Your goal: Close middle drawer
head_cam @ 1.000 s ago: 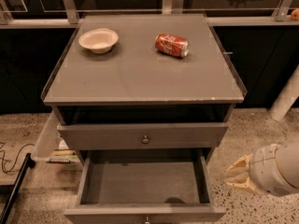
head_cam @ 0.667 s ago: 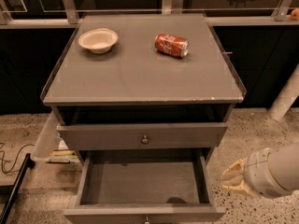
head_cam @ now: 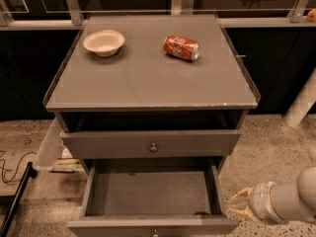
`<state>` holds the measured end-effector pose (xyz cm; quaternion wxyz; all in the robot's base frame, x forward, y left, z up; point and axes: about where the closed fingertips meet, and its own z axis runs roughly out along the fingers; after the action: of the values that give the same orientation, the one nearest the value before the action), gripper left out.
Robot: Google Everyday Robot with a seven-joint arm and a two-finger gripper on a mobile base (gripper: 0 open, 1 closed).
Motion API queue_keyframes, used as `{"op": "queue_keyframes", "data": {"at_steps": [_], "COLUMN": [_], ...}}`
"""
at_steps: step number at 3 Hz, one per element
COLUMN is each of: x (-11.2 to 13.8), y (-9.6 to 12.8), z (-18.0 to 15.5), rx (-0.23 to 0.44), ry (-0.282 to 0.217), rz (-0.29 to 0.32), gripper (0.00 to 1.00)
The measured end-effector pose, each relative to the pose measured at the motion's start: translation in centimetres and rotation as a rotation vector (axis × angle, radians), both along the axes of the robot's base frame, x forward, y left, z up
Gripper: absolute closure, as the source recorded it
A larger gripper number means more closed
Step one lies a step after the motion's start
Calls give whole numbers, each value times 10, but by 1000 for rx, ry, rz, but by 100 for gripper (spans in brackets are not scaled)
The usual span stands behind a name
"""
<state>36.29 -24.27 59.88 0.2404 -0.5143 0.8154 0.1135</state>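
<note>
The middle drawer (head_cam: 152,195) is seen pulled far out of the grey cabinet, its long plain box lying open to view and its low front panel set along the bottom edge of the view; only the top of its small knob (head_cam: 155,233) is shown there; the upper drawer (head_cam: 197,143) above it is drawn out only a little, with a round metal knob (head_cam: 153,147) at its centre. The claw (head_cam: 238,206) is held low at the right, just beside the right front corner of the middle drawer, pointed leftward toward it; it is clenched; whether the drawer is touched cannot be told. On the counter (head_cam: 148,80) a pale bowl (head_cam: 103,42) is set upright at the back left; a red soda can (head_cam: 181,48) is laid on its side at the back right, well apart from the bowl. A speckled floor (head_cam: 276,142) is seen around the cabinet.
</note>
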Motion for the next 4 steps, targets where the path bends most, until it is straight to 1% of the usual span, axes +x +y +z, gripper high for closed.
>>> {"op": "queue_keyframes", "data": {"at_steps": [1, 2, 3, 4], "x": [11, 11, 3, -8], "y": [-11, -11, 9, 41], "z": [-49, -49, -68, -99], "rx": [25, 25, 54, 98], "ry": [-9, -9, 2, 34], "rz": [-42, -41, 11, 74], "gripper": [100, 100, 100, 100]}}
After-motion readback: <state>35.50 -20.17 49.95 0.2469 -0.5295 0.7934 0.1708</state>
